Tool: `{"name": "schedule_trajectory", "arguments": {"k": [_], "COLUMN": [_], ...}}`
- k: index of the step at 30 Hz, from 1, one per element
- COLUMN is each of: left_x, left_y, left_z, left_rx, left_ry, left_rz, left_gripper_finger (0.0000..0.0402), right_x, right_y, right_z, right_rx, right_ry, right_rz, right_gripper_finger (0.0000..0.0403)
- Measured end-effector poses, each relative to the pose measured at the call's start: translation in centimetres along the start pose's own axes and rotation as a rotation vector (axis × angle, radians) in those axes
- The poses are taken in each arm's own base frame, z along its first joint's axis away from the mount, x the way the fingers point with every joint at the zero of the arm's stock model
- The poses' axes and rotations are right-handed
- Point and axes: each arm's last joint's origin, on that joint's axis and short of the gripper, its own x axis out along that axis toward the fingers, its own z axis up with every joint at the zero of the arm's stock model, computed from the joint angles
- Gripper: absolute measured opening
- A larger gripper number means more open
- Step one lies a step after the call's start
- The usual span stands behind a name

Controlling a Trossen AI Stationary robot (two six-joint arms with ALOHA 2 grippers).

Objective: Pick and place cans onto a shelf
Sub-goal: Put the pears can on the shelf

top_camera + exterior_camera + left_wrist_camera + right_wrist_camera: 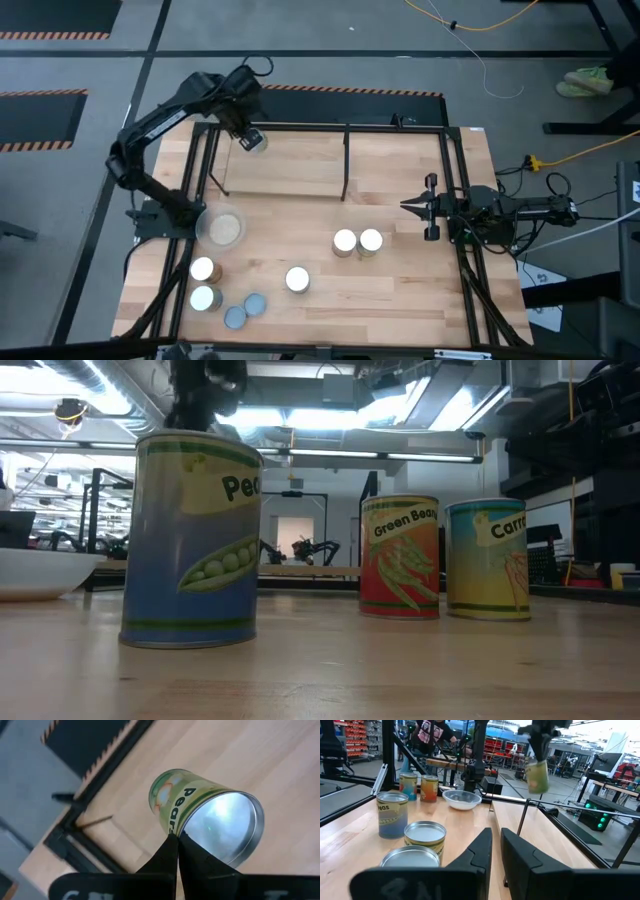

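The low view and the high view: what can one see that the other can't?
Only the low view shows the labels: a peas can, a green beans can and a carrots can. Only the high view shows the left gripper holding a can over the shelf, the right gripper waiting at the table's right side, and the cans' shiny tops. Both show the pale bowl and the wooden table.

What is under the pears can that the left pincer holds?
Under the pears can, held by the left pincer, lies the bare wooden shelf board, near its black frame corner. The board directly beneath the can is covered by it.
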Motion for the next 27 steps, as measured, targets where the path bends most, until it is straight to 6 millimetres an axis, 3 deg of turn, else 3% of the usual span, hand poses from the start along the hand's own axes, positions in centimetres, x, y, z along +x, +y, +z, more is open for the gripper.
{"name": "schedule_trajectory", "arguments": {"k": [16,27], "left_x": [7.3,8.6], "left_y": [4.7,6.3], "left_z": [2.5,2.7], "left_rx": [-0.017,-0.052], "left_ry": [0.26,0.272], "left_rz": [-0.008,-0.044], "left_gripper_finger": [0.0,0.0], "right_x": [0.0,0.0], "right_y": [0.0,0.0], "right_z": [0.0,0.0], "right_rx": [0.0,0.0], "right_ry": [0.0,0.0], "right_rz": [0.0,0.0], "right_gripper_finger": [0.0045,0.0045]}}
